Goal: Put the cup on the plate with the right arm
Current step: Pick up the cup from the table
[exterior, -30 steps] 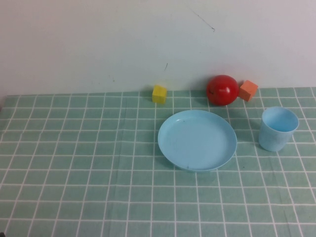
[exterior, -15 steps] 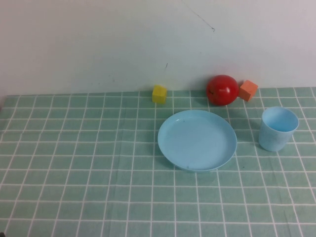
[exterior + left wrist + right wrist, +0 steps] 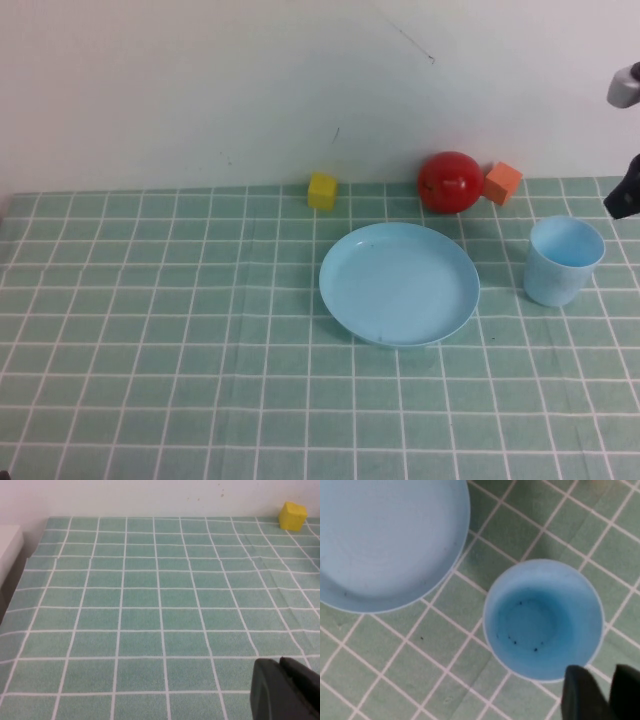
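The right gripper (image 3: 602,692) is above and to the right of the upright light blue cup (image 3: 564,260), fingers parted a little around nothing, tips not yet over its rim. The cup stands on the checked tablecloth (image 3: 180,330), just right of the light blue plate (image 3: 399,284), apart from it. The left gripper (image 3: 285,690), parked far left, looks shut. Behind sits a red ball (image 3: 449,182).

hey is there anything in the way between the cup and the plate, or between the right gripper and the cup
Nothing visible. The cup stands upright on the cloth, apart from the plate, with only bare checked cloth between them. The right gripper is above and to the right of the cup's rim, nothing between. The red ball sits behind, clear of that path. The left gripper is parked far away.
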{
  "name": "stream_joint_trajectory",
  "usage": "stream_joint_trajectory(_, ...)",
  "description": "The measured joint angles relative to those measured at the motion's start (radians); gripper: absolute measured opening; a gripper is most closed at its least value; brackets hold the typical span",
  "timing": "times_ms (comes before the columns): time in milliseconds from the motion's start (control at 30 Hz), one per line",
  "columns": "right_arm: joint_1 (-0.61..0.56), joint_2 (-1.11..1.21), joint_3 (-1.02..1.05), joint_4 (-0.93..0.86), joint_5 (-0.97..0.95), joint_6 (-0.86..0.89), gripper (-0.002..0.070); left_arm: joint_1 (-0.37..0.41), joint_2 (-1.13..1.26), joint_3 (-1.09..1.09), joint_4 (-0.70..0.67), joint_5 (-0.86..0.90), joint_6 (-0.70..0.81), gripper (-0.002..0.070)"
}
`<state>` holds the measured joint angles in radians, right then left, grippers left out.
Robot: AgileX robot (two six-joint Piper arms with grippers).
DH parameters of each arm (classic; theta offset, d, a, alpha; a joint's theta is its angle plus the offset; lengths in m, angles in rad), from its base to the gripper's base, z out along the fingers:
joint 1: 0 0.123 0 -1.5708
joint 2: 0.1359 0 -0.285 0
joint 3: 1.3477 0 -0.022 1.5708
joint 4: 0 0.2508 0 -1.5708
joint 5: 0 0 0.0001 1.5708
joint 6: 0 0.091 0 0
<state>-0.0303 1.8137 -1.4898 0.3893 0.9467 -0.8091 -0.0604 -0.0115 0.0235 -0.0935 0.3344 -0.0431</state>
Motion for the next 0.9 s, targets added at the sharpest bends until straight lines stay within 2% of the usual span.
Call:
stream_joint_trajectory(133, 0.0, 0.059, -0.027, 0.035, 0.0, -0.033, 0.0347, 0.0, 0.0, 0.0, 0.0, 0.0, 0.0, -0.0003)
stream_joint_trajectory(200, 0.0, 0.083, -0.043, 0.033, 0.002, -0.037, 0.0426, 0.0, 0.0, 0.0, 0.0, 0.0, 0.0, -0.0003)
stream_joint_trajectory(367, 0.0, 0.158, -0.093, 0.025, 0.004, -0.038, 0.0477, 0.0, 0.0, 0.0, 0.0, 0.0, 0.0, -0.0003)
stream_joint_trajectory(533, 0.0, 0.231, -0.115, 0.02, -0.01, -0.038, 0.0468, 0.0, 0.0, 0.0, 0.0, 0.0, 0.0, -0.0003)
stream_joint_trajectory(700, 0.0, 0.281, -0.131, 0.02, -0.023, -0.038, 0.0407, 0.0, 0.0, 0.0, 0.0, 0.0, 0.0, -0.0003)
stream_joint_trajectory(800, 0.0, 0.304, -0.134, 0.02, -0.029, -0.038, 0.0335, 0.0, 0.0, 0.0, 0.0, 0.0, 0.0, -0.0003)
stream_joint_trajectory(900, 0.0, 0.32, -0.134, 0.02, -0.031, -0.038, 0.0199, 0.0, 0.0, 0.0, 0.0, 0.0, 0.0, -0.0003)
